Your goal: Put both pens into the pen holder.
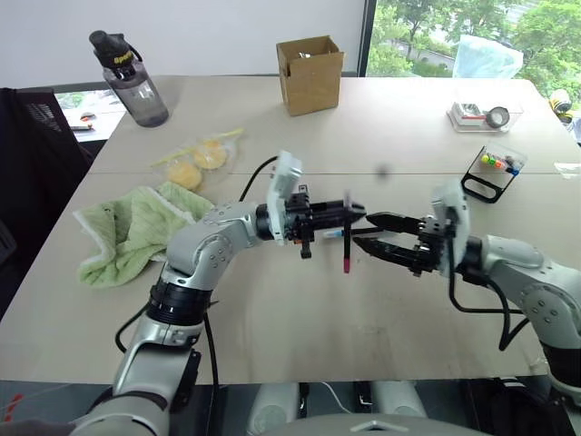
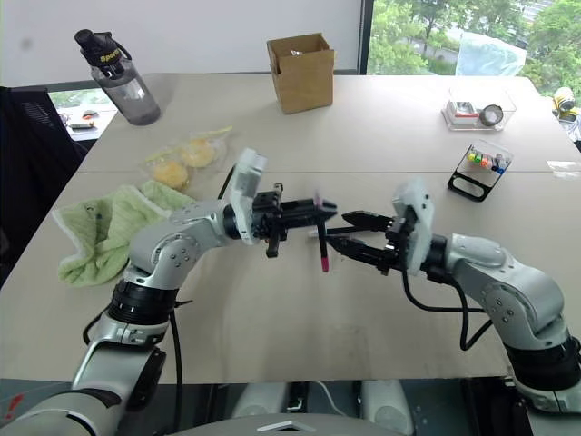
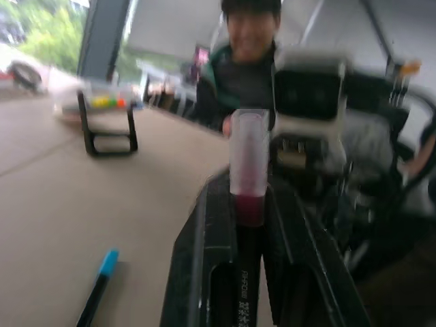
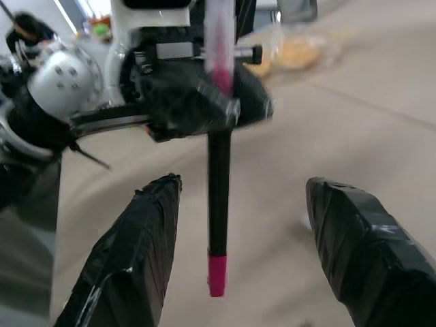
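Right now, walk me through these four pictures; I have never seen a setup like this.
This is a humanoid robot with two arms, each ending in a two-fingered black gripper. Two pictures come from cameras in its head, looking down over a beige table. The other two come from cameras on its wrists, looking along the fingers.

The left gripper is shut on a pen with a pink-red end, held upright above the table. The right gripper faces it with its fingers open on either side of the pen, not touching it.

On the table lie a second pen with a light-blue cap, a green cloth, a bag of yellow items, a water bottle, a cardboard box, a clear tray and the pen holder. A person is off to the robot's right.
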Controlling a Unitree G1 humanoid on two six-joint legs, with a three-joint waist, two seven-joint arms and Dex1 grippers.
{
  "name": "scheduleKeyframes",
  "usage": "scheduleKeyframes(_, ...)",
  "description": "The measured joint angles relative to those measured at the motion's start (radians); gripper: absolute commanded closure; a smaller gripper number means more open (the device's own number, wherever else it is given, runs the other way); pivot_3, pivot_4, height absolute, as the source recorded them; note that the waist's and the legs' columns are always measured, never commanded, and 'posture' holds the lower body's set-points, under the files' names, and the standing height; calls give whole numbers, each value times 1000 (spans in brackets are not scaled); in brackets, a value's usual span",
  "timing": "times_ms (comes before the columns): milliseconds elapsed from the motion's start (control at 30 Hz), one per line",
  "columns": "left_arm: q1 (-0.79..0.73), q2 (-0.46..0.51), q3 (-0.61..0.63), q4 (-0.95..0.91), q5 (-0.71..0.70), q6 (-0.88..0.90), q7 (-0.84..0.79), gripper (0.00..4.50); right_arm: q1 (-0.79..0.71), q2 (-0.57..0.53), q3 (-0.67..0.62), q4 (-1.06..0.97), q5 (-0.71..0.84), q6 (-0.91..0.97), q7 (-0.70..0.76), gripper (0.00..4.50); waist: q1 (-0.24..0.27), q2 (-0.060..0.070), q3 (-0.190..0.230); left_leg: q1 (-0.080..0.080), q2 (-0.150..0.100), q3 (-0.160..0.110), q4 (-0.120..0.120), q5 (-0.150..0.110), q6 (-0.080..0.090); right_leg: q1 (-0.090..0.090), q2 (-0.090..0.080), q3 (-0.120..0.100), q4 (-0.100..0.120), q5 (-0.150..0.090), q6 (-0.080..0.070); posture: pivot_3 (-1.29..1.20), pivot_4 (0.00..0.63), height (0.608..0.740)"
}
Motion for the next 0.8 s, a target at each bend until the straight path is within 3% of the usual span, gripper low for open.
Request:
scheduleKeyframes(133,-40,7,-42,-6,67,-39,-58,4500,-67,19,64,19,-17,70,-26,1378,1,0,0,-3,0,-1,0,0,0,-2,-1,0,-1,0,0,0,150,736)
scheduleKeyframes(233,-47,10,-59,-6,105,-52,-78,4500,-86,28,71,25,-18,106,-34,2189,1,0,0,-9,0,-1,1,1,-2,-8,-1,0,-1,0,1,0,150,736)
scheduleKeyframes(400,-54,9,-65,-3,152,-66,-85,4500,-99,43,74,19,-9,143,-33,4458,1,0,0,-16,0,-1,2,2,-4,-14,-1,-1,0,1,1,0,150,736)
scheduleKeyframes(533,-54,1,-62,-3,162,-67,-85,4500,-100,45,72,19,-10,148,-36,4496,0,0,0,-16,0,-1,2,2,-2,-14,-1,-1,1,1,1,0,150,736)
scheduleKeyframes(600,-54,-4,-58,0,162,-67,-84,3495,-100,46,70,18,-12,148,-36,4496,0,0,0,-15,0,-1,2,1,-2,-14,-1,-1,1,1,1,0,150,736)
scheduleKeyframes(667,-54,-16,-49,0,160,-70,-82,2912,-98,54,70,18,-13,148,-36,4496,1,0,0,-15,0,-2,2,2,-2,-14,-1,-1,2,1,1,0,150,736)
scheduleKeyframes(800,-54,-51,-23,1,178,-106,-36,1000,-78,52,72,13,-63,82,-8,4496,2,0,0,-16,0,-2,3,2,-2,-14,-1,-1,2,1,1,0,150,736)
